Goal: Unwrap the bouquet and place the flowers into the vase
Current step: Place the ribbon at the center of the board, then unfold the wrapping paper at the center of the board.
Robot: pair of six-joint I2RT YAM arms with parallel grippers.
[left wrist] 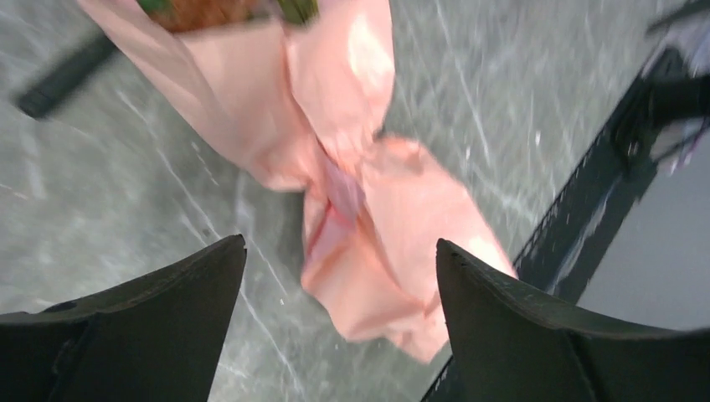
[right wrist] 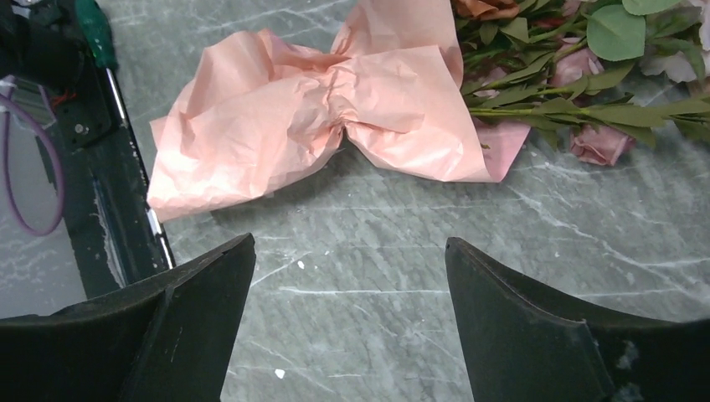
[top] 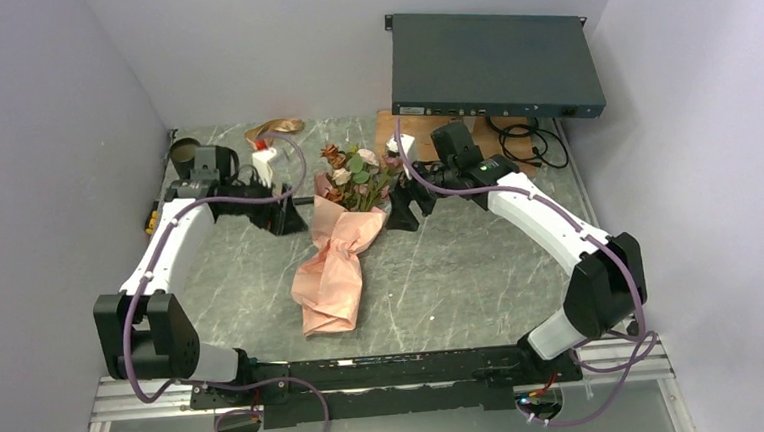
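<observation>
Beside bouquet [top: 344, 228], left gripper [top: 286, 218] at nine, right gripper [top: 401, 213] at three o'clock, both released; risks scattering flowers [top: 355, 173] by yanking.

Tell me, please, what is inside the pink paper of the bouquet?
The flowers, roses with green leaves, stick out of the pink paper at its open far end. Their lower stems are covered by the paper, so how far they reach cannot be seen.

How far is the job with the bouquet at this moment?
Done: the tan ribbon lies apart from the bouquet. In hand: nothing; left pincer and right pincer are open beside it. Left: pink paper wraps the stems; no flowers in the vase.
</observation>
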